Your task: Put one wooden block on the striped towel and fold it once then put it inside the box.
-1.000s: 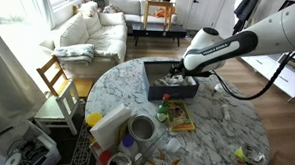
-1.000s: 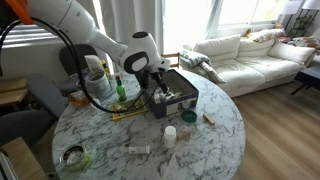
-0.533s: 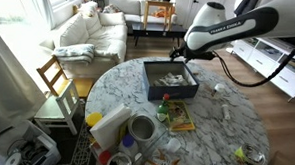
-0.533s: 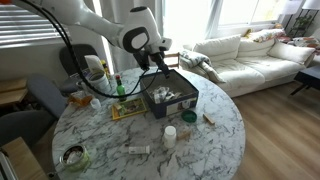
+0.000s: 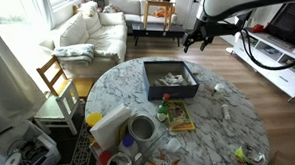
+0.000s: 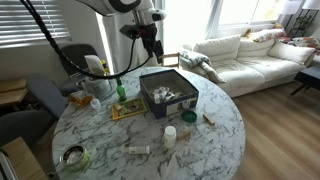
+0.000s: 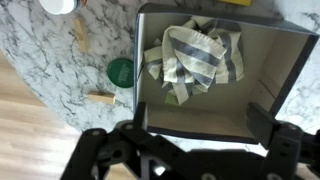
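Wooden block [image 7: 100,98]: lying on marble table [image 7: 40,60] beside green lid [image 7: 120,72], just outside box [image 7: 285,80]. Striped towel [image 7: 195,55]: resting crumpled inside box. Gripper [image 7: 190,160]: hovering above box, jaws spread wide, gripping nothing.

The gripper [image 6: 151,50] hangs high above the round marbled surface [image 6: 215,148], its fingers pointing down, well clear of the dark box [image 6: 150,102] that sits below it and slightly towards the sofa [image 6: 250,50]. A pale, crumpled towel [image 6: 168,95] lies inside the box. Beside the box stands a green bottle [image 6: 120,92] by a flat book [image 6: 127,111]. On the near side are a small white bottle [image 6: 170,135] and a wooden block [image 6: 208,119].
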`<action>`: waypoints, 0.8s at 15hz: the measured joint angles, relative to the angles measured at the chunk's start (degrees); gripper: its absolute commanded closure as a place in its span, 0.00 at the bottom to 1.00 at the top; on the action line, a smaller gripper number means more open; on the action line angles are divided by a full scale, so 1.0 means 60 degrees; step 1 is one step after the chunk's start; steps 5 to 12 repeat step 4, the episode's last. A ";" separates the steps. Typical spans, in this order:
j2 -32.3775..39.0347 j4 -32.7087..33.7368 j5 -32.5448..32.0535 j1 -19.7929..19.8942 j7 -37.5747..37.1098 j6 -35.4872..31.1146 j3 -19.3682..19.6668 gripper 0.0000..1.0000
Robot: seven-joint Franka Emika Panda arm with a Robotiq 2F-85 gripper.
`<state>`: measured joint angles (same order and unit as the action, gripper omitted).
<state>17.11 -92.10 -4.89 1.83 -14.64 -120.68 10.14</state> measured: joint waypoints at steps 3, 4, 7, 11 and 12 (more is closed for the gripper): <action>-0.0143 -0.0061 -0.0031 0.0007 0.0100 0.0200 -0.0046 0.00; -0.0142 -0.0089 -0.0035 0.0007 0.0105 0.0200 -0.0052 0.00; -0.0142 -0.0089 -0.0035 0.0007 0.0105 0.0200 -0.0052 0.00; -0.0142 -0.0089 -0.0035 0.0007 0.0105 0.0200 -0.0052 0.00; -0.0142 -0.0089 -0.0035 0.0007 0.0105 0.0200 -0.0052 0.00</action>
